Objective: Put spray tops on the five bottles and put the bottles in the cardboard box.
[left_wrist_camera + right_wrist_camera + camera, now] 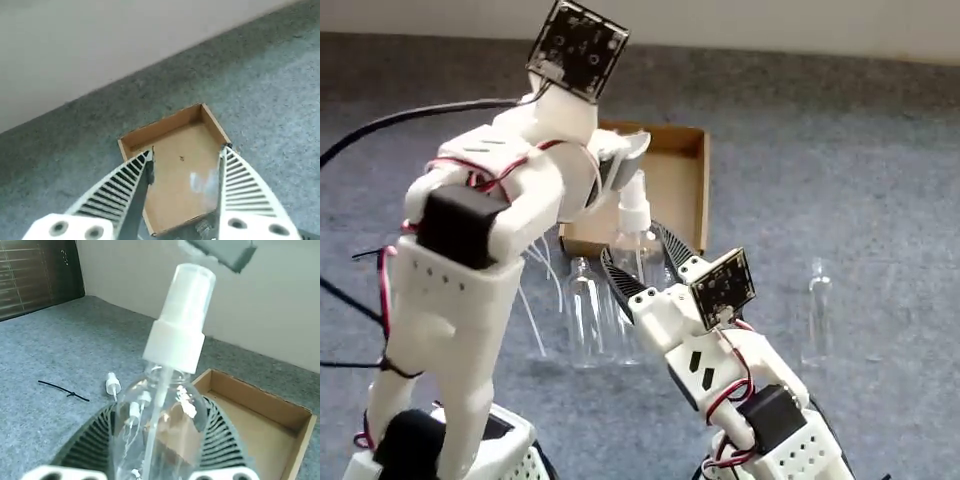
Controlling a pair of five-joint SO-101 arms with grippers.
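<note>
My right gripper with black fingers is shut on a clear bottle that carries a white spray top and stands upright just in front of the cardboard box. In the right wrist view the bottle sits between the fingers. My left gripper hangs open above the box, close over the spray top. Uncapped clear bottles stand on the carpet, one left of my right gripper and one far to the right.
A loose spray top and a black cable tie lie on the grey carpet. Thin spray tubes lean beside the left arm's body. A pale wall runs behind the box.
</note>
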